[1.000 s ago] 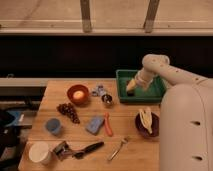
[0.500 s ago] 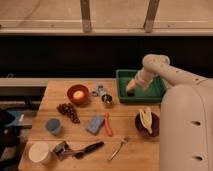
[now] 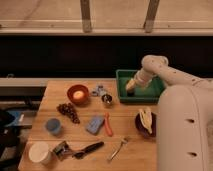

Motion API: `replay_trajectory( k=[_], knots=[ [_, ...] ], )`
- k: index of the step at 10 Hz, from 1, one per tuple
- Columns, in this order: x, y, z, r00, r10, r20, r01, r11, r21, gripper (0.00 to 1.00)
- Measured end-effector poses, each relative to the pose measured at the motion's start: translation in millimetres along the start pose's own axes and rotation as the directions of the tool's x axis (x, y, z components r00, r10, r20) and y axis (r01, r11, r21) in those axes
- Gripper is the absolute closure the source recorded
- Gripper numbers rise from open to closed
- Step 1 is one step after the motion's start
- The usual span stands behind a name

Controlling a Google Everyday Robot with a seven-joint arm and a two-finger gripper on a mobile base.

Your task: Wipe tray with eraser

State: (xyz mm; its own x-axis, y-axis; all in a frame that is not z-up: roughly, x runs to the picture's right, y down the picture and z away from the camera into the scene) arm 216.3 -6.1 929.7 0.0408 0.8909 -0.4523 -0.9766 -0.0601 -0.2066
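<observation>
Green tray (image 3: 151,94) below tan jaws; eraser (image 3: 130,92) seemingly dark brown.

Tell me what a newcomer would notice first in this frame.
The robot's bulky white arm fills the right side, reaching to the green tray at the back right of the wooden table, with the gripper above the tray's left part. Further left, an orange bowl stands out.
</observation>
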Motion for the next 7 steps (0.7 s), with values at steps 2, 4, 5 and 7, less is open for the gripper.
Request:
replay_trajectory(
  k=[2,4,5,7],
  knots=[
    [-5,3,6,1.000,-0.010,-0.003,0.010,1.000,-0.005,0.31],
    [-5,2,16,1.000,-0.009,-0.016,0.009,1.000,-0.012,0.31],
    [-5,1,23,1.000,-0.005,-0.024,0.004,1.000,-0.018,0.31],
    [-4,0,32,0.999,-0.001,-0.037,0.000,1.000,-0.025,0.31]
  ],
)
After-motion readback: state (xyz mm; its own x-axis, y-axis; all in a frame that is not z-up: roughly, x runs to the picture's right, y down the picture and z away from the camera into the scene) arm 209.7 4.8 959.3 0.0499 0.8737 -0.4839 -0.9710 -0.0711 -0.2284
